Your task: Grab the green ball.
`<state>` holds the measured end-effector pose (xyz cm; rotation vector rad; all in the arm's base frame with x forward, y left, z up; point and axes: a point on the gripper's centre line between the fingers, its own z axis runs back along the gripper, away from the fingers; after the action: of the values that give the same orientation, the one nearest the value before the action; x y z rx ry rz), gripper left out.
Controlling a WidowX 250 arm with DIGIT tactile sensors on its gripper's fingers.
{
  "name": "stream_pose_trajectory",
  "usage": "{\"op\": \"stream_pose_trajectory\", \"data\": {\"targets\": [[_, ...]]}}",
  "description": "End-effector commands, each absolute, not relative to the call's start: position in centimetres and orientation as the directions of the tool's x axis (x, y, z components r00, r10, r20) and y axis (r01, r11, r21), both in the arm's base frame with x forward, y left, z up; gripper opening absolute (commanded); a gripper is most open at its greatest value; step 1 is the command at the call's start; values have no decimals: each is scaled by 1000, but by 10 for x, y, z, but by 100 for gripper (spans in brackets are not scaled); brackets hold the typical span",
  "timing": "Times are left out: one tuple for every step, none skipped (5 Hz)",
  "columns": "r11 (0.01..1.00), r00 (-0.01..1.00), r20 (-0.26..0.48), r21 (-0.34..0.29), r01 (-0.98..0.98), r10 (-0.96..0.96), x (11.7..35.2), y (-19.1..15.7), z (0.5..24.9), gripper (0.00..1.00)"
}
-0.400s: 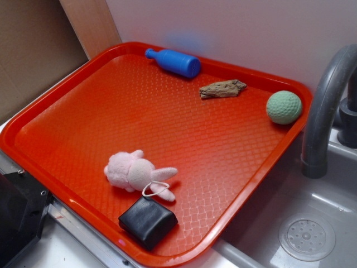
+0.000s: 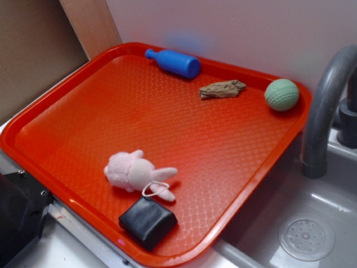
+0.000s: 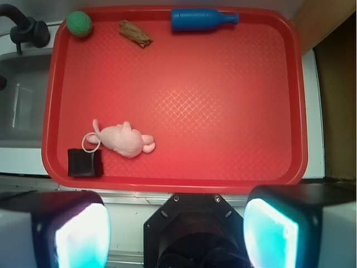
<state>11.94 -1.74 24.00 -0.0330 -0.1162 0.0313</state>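
The green ball [image 2: 281,94] is a small pale mint, dimpled sphere in the far right corner of the red tray [image 2: 167,123], touching its rim. In the wrist view the ball [image 3: 79,24] lies at the top left of the tray [image 3: 223,111]. My gripper [image 3: 175,234] is open and empty. Its two fingers [image 3: 83,234] stand wide apart, high above the tray's near edge and far from the ball. The gripper does not show in the exterior view.
On the tray lie a blue bottle [image 2: 174,62], a piece of wood [image 2: 222,89] next to the ball, a pink plush bunny [image 2: 136,172] and a black pouch [image 2: 148,221]. A grey faucet [image 2: 326,106] and a sink [image 2: 301,223] stand right of the tray.
The green ball has rolled a little farther into the tray's far corner. Nothing else has moved.
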Motion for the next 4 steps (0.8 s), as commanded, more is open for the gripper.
{"op": "stream_pose_trajectory", "data": {"targets": [[993,970,216,70,95,-108,224,-61,172,100],[984,964,220,-61,169,-152,272,-100,151,100],[911,836,425,-58,409,-348,310,-144,128,100],[855,822,403,-157,495,-402,336,-188,93,100]]}}
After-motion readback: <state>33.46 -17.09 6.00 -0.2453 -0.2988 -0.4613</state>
